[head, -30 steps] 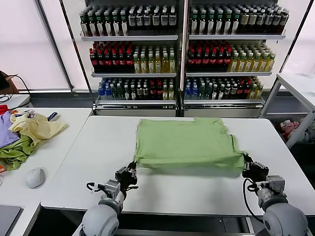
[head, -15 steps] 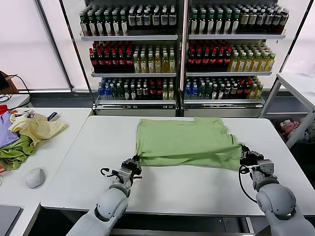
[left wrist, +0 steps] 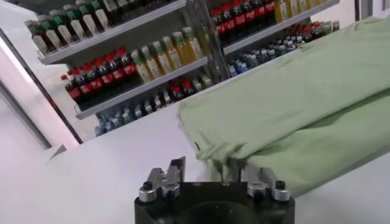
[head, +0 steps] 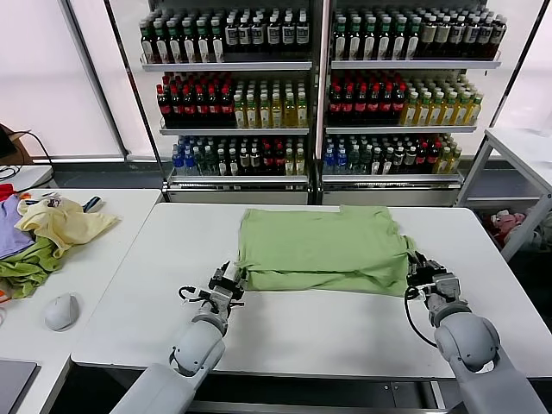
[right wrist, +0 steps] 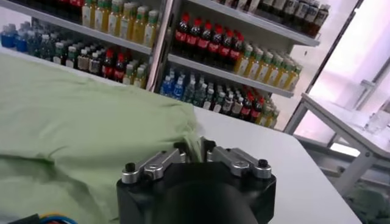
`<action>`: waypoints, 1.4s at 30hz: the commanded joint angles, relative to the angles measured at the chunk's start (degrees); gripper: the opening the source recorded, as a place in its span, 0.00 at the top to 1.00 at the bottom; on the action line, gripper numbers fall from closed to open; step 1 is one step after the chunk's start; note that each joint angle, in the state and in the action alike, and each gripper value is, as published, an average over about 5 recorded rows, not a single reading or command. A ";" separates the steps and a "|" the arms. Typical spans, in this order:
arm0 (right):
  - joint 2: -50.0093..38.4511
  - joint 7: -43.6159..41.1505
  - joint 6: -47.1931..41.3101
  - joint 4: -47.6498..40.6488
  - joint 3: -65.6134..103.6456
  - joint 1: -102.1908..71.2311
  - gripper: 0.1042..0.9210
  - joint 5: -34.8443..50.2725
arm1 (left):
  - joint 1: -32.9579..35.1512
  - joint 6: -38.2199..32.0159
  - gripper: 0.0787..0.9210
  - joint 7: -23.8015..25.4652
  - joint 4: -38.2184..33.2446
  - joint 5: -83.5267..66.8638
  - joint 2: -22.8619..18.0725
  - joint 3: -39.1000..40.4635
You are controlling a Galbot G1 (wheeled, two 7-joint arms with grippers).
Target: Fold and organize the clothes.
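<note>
The light sage-green polo shirt (head: 323,250) lies on the white table (head: 302,323), its near part doubled over onto itself, back side up; collar, buttons and patch are hidden. My left gripper (head: 228,278) is at the shirt's near left corner. In the left wrist view its jaws (left wrist: 205,167) stand apart, bare table shows between them, and the shirt (left wrist: 292,115) rests against one finger. My right gripper (head: 420,269) is at the near right corner. In the right wrist view it (right wrist: 194,149) is partly open at the shirt's edge.
A side table at the left holds a pale yellow garment (head: 65,222), a darker green one (head: 26,267), a purple one (head: 9,228) and a mouse (head: 62,310). Bottle shelves (head: 319,86) stand behind. Another white table (head: 526,147) is at the far right.
Both grippers moved away from me, carrying the shirt's near edge up over the shirt, so the shirt is now shorter front to back. Both pairs of jaws now stand apart.
</note>
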 commanded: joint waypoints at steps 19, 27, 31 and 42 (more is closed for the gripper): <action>1.61 2.54 -7.38 2.09 8.16 -9.55 0.13 8.00 | 2.34 3.23 0.12 -0.99 -2.52 -12.34 -2.24 -1.97; 1.99 1.82 -6.86 1.23 4.23 -8.89 0.35 8.41 | 2.21 3.91 0.13 -2.37 -1.08 -13.19 -3.16 -1.73; 1.75 1.50 -6.61 0.31 3.04 -7.72 0.49 9.39 | 2.28 4.27 0.24 -2.63 -0.97 -13.72 -3.57 -1.69; 1.05 0.28 -6.76 -1.18 2.34 -7.26 0.86 11.56 | 2.51 5.02 0.61 -2.72 -0.48 -14.12 -4.47 -1.70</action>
